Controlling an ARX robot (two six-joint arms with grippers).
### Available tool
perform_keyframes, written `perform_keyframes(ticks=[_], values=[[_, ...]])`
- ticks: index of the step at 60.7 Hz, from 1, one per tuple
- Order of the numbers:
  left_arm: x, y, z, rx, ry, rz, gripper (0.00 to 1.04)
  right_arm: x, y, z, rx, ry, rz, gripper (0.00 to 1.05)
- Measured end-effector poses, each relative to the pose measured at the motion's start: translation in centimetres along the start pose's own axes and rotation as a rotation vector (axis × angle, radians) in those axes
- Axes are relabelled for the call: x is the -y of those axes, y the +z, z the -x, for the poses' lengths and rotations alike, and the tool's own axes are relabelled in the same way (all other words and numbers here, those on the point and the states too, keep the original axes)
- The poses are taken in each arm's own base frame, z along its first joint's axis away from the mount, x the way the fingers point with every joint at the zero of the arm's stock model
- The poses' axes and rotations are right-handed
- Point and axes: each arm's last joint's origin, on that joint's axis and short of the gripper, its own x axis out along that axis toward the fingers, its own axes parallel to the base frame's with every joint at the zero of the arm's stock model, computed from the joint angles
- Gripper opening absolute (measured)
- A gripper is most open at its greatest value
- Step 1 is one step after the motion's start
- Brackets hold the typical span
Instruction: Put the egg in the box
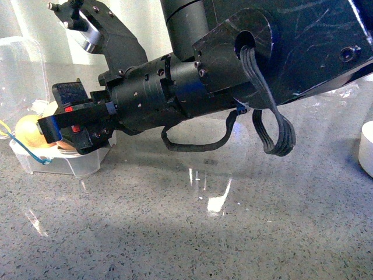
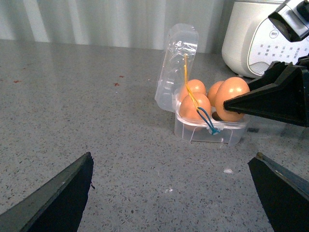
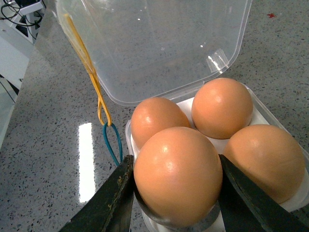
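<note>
Grips egg (image 3: 176, 176) in right gripper (image 3: 175, 193), just above last free cell of open box (image 2: 207, 131), beside three seated eggs (image 3: 222, 108). Placing step, likely nearly done; calls next for gentle lowering, then release. Holds left gripper (image 2: 171, 193) spread wide, empty, over table (image 2: 72, 106).

On my front camera the clear plastic four-cell egg case (image 1: 76, 166) sits at the far left of the grey speckled stone table (image 1: 233, 233), and my right arm (image 1: 175, 87) reaches across to it from the right. Its hinged clear lid (image 3: 159, 48) stands up behind the cells. In three cells lie three brown oval eggs (image 3: 222, 108). A fourth brown egg (image 3: 176, 174) sits between the fingers of my right hand (image 3: 176, 205) at the remaining cell, the one nearest my wrist. A big white plastic appliance (image 2: 256, 43) stands near the case, on the side away from the lid.
</note>
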Motion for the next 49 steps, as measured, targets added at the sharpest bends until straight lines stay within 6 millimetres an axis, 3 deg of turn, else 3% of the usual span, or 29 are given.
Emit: perform_keyframes(ticks=[8,15,25,49], values=[[0.0,0.0,0.0,0.000,0.000,0.000,0.98,0.1,0.0,0.1,-0.001,-0.002,0.005,0.44],[0.0,0.0,0.0,0.000,0.000,0.000,0.98,0.2,0.0,0.2,0.000,-0.002,0.005,0.61],[0.0,0.0,0.0,0.000,0.000,0.000,0.98,0.2,0.0,0.5,0.003,0.001,0.010,0.99],[0.0,0.0,0.0,0.000,0.000,0.000,0.98,-0.1,1.1,2.7,0.055,-0.020,0.028,0.98]])
